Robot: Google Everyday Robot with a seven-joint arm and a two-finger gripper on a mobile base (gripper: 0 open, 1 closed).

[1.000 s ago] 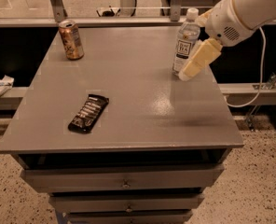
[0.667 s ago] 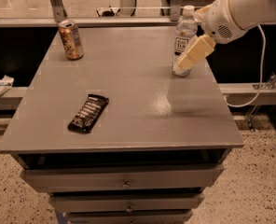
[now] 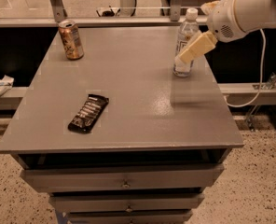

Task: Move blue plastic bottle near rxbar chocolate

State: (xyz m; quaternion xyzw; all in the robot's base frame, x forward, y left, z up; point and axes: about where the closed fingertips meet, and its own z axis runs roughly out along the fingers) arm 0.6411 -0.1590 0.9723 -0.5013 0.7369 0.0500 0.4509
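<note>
**At the Bottle, Well Apart From the Bar**

Reaches in from the upper right with a white arm [image 3: 250, 8], laying the cream gripper [image 3: 187, 55] aslant across the front of the bottle [image 3: 186, 31]. Overlaps the label and lower body. Cannot tell whether touching, though spread open, with the far side hidden behind the bottle. Stands upright directly behind the gripper, near the right rear edge of the grey table [image 3: 128, 78], white cap showing above the tip. Lies flat well apart from the gripper, toward the front left: the black bar [image 3: 88, 113], angled, white lettering up. Stands upright far to the gripper's left, at the rear left corner: a copper can [image 3: 71, 40]. Shows below the tabletop a stack of drawers [image 3: 124, 178]. Trails down from the arm at right: a pale cable [image 3: 260, 73].
</note>
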